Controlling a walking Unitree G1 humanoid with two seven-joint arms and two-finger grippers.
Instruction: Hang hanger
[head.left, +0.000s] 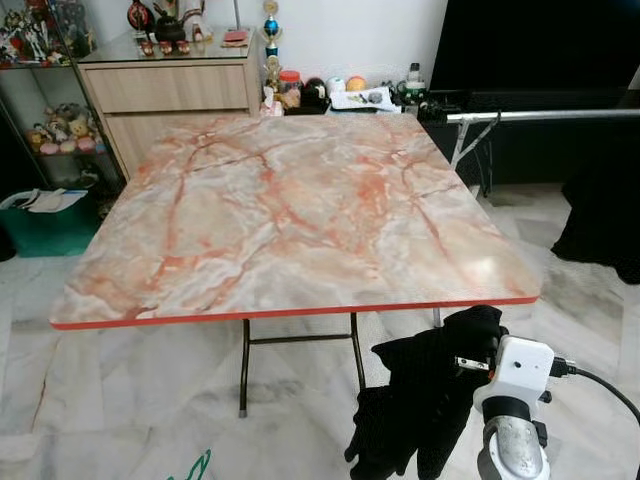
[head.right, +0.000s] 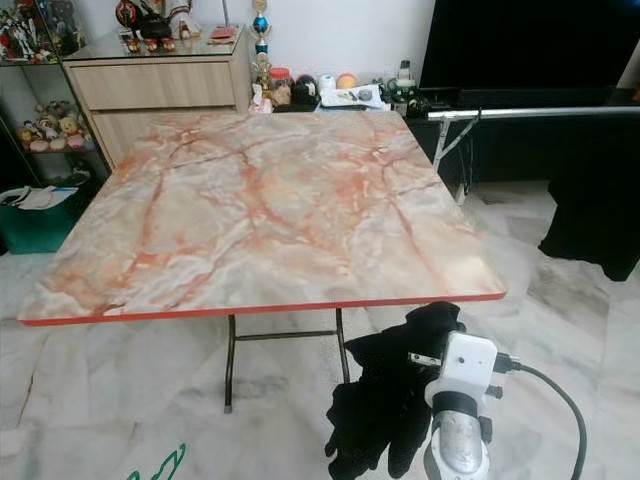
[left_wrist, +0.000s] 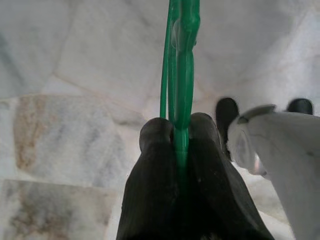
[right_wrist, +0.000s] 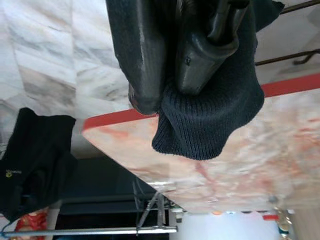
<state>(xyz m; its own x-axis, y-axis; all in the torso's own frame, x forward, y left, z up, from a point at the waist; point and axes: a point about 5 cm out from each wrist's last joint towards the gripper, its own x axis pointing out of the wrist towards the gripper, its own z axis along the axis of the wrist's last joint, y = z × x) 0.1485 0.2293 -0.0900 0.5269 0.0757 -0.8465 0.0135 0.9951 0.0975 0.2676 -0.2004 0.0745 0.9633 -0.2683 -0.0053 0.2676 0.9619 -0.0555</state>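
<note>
Carrying step: left gripper (left_wrist: 175, 132) is clamped on the green hanger (left_wrist: 181, 60) above the floor; right gripper (right_wrist: 175, 75), at five o'clock of the worktop (head.left: 290, 210), pinches a black knit garment (head.left: 420, 400). Next, reach the metal rail (head.left: 540, 116) at two o'clock.

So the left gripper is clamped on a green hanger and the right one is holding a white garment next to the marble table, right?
Not quite: the garment in the right gripper is black, not white, as the right wrist view shows. The rest holds: the left gripper is clamped on the green hanger, beside the marble table.

Glossy marble-look table (head.left: 290, 210), green plastic hanger (left_wrist: 181, 75), dark knit cloth (right_wrist: 210, 115)
</note>
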